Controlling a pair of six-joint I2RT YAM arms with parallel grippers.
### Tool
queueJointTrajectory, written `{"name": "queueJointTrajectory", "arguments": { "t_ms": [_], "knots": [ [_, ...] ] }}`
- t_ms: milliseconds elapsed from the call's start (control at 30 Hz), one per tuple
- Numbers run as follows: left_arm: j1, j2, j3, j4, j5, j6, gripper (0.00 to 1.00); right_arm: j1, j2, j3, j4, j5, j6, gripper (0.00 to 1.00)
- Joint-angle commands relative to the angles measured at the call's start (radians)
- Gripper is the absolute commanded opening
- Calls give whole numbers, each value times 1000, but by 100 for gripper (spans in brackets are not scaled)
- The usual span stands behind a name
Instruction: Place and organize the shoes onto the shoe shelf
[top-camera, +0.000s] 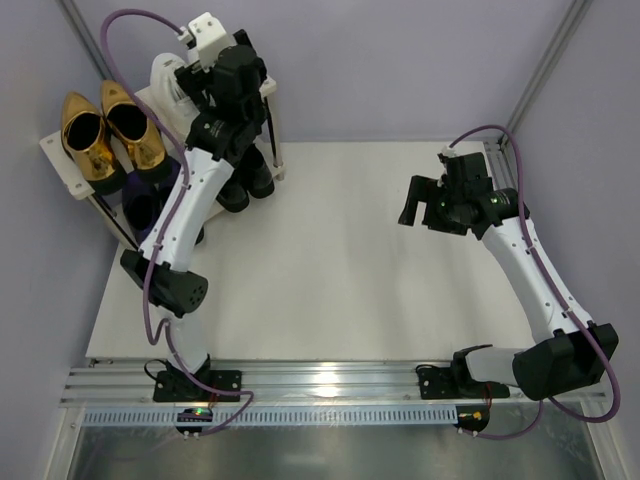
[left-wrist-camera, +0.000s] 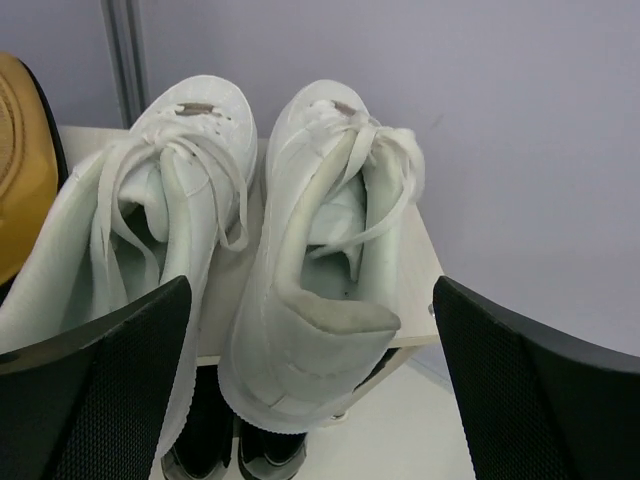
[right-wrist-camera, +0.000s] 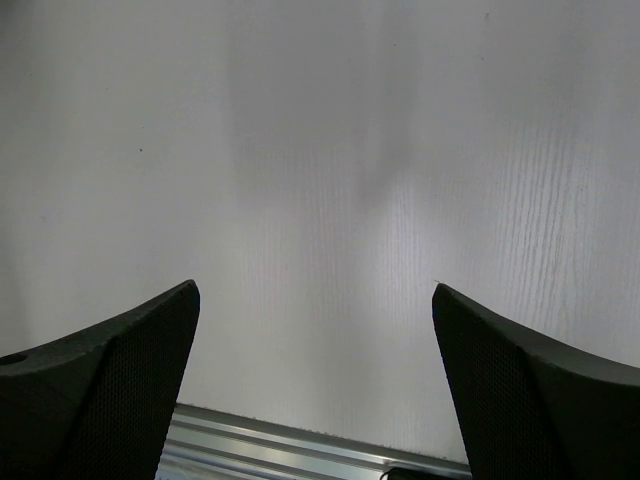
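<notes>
White sneakers on the shoe shelf's top tier, left gripper open above them.

The white sneakers (left-wrist-camera: 320, 250) stand side by side on the right part of the shoe shelf's (left-wrist-camera: 417, 285) top board, with the gold loafers (top-camera: 105, 135) beside them on the same board. On the lower tier, the black dress shoes (top-camera: 250, 185) sit under the sneakers. The purple dress shoes (top-camera: 145, 205) sit under the loafers and are partly hidden by the left arm. The left gripper (left-wrist-camera: 312, 290) hangs over the sneakers' heels with its jaws spread wide, holding nothing. The right gripper (right-wrist-camera: 315, 290) is well apart from the shelf, over the bare white table (top-camera: 350, 260), and its jaws are also spread and empty.
</notes>
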Motion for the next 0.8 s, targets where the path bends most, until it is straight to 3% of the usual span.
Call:
{"name": "queueJointTrajectory", "arguments": {
  "t_ms": [0, 100, 333, 533, 567, 633, 767],
  "knots": [
    [2, -68, 14, 118, 2, 69, 100, -3, -7, 3, 35, -22, -9, 98],
    [2, -84, 12, 146, 21, 89, 100, -1, -8, 0, 38, -20, -9, 98],
    [1, -154, -4, 181, 214, 71, 100, -3, -34, -3, 74, -37, -22, 98],
    [-5, -352, -113, 80, 485, -58, 100, -3, -76, -8, 222, -201, -45, 98],
    [-8, -381, -136, 52, 583, -66, 100, -3, -79, -11, 294, -233, -45, 98],
    [-16, -476, -213, 22, 628, -111, 100, 2, -80, -9, 371, -350, -31, 98],
    [-19, -623, -349, -73, 751, -142, 100, 45, -9, 79, 448, -404, -49, 98]
  ]
}}
